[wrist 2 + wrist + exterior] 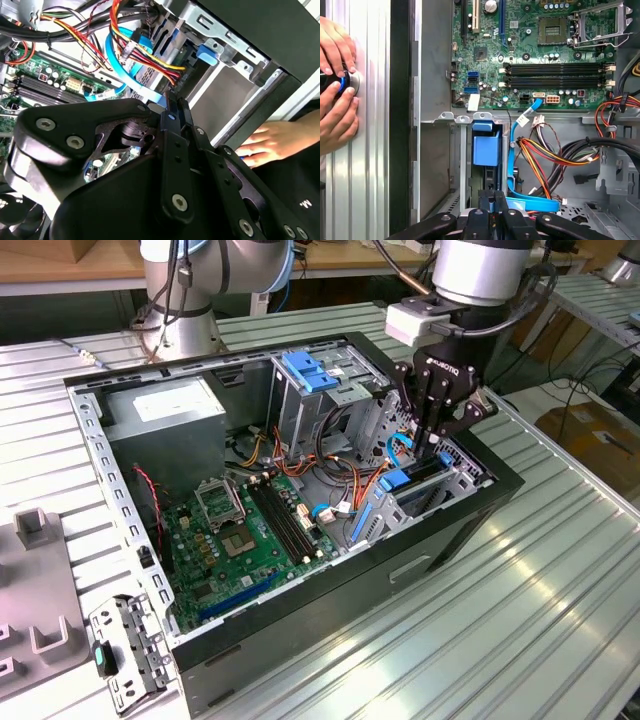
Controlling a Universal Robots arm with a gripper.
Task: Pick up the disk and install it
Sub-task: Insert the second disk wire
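Observation:
The disk (414,483) stands on edge in the drive bay at the exterior view's right end of the open computer case, its blue side rail (486,150) showing in the slot. My gripper (432,442) hangs straight above that bay, fingers nearly shut, most likely with something thin between them. In both wrist views the nearly shut fingertips (492,199) (176,107) point down at the disk's upper edge. I cannot tell whether they touch it.
A motherboard (250,530), a grey power supply (170,415) and a drive cage with a blue latch (305,370) fill the case. Coloured cables (545,150) run beside the bay. A person's hands (337,75) rest on the table outside the case wall. A metal bracket (125,650) lies beside the case.

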